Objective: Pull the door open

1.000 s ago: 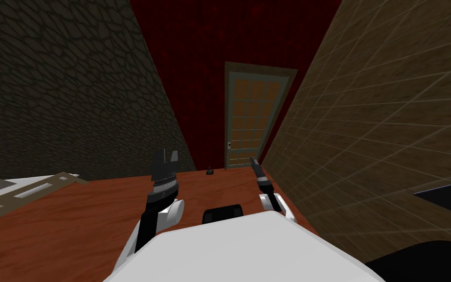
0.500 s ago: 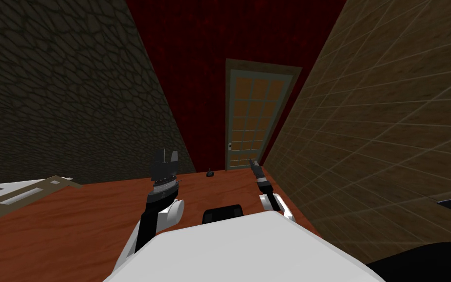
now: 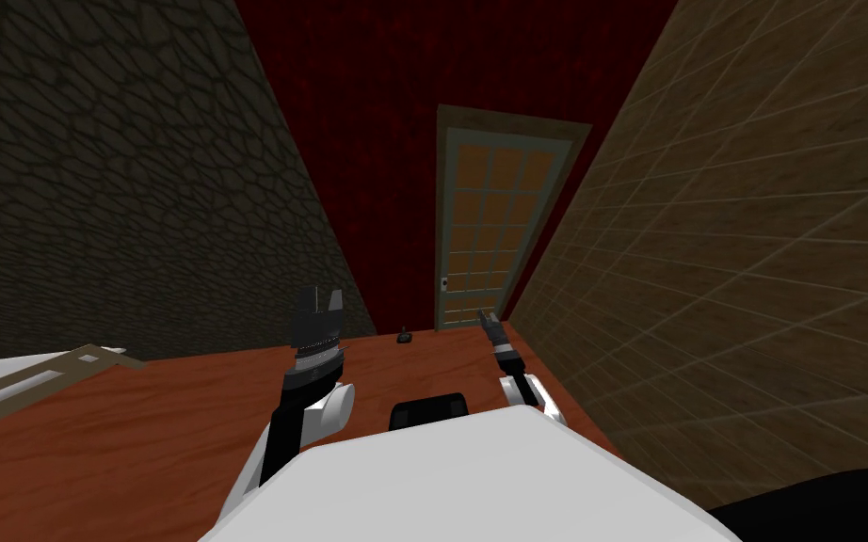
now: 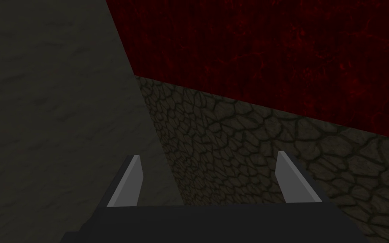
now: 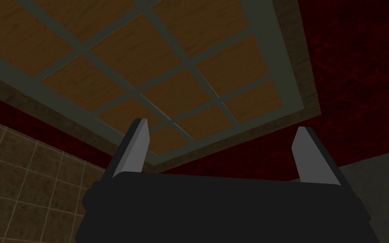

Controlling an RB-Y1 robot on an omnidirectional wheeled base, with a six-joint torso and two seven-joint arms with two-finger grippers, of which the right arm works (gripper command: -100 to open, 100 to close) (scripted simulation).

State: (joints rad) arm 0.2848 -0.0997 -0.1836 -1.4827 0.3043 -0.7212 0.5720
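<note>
the door (image 3: 493,221) stands at the far end of a narrow passage, set in a dark red wall (image 3: 366,141) and well ahead of both arms. it looks shut in its brown frame (image 3: 575,130). it is a grey grid over orange-brown panes, with a small pale handle (image 3: 444,282) low on its left edge.

a stone wall (image 3: 121,188) runs along the left of the passage and a tiled wall (image 3: 752,235) along the right. the floor (image 3: 159,423) is reddish wood. a small dark thing (image 3: 405,335), too small to name, sits on the floor at the foot of the red wall, just left of the door. a white and tan panel (image 3: 27,386) lies at the left edge of the head view.

the left gripper (image 3: 320,299) is held up in front of the left shoulder. its fingers (image 4: 132,181) stand apart with nothing between them.

the right gripper (image 3: 487,317) is held out toward the foot of the door, well short of it and touching nothing. its fingers (image 5: 136,147) are also spread wide and empty. beyond them the right wrist view shows the door's panes, grid and frame.
</note>
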